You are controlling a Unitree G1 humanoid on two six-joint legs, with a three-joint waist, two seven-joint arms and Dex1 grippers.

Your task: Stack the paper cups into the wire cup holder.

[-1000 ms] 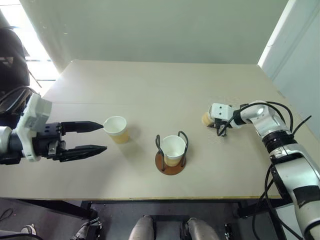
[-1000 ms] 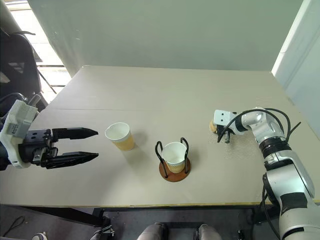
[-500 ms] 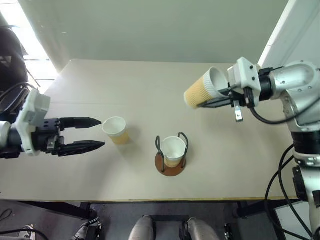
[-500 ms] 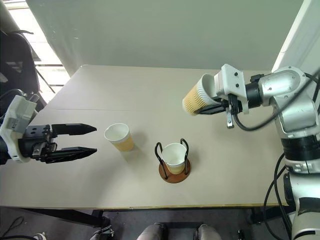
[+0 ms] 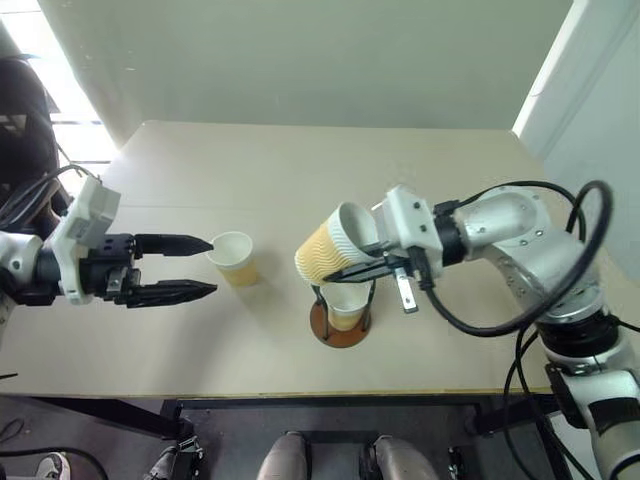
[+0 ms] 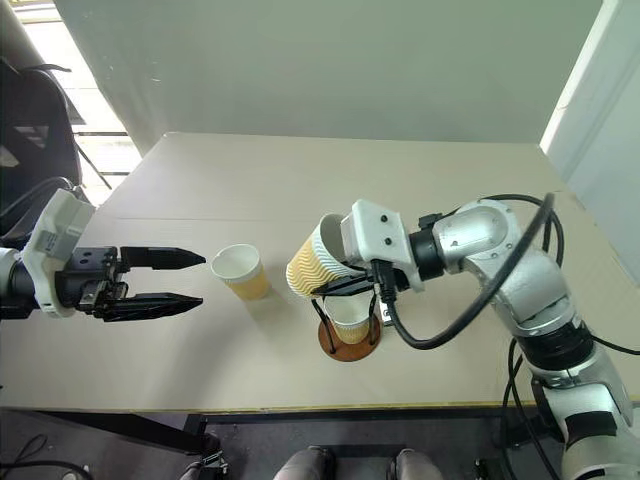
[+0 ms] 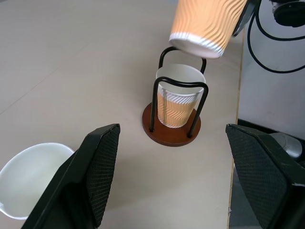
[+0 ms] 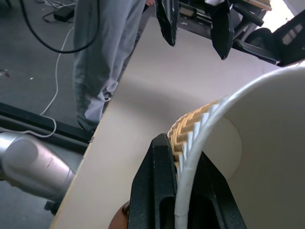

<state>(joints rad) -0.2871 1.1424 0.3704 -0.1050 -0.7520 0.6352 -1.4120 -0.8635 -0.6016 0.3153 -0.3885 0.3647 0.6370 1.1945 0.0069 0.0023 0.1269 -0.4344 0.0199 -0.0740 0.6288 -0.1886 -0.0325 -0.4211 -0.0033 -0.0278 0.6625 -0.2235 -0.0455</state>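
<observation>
My right hand (image 5: 372, 266) clamps tilted paper cup (image 5: 330, 245) by rim above wire cup holder (image 5: 341, 310); could snag loop. Left hand (image 5: 205, 267) apart.

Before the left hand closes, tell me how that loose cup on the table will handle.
The loose paper cup looks thin-walled and empty, so probably light and easily crushed. It stands upright on its narrow bottom, so a sideways nudge from the open left hand may tip it; tapered, it would likely roll in a curve.

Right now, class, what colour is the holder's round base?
Reddish-brown; the wire cup holder's base shows best in the left wrist view.
</observation>
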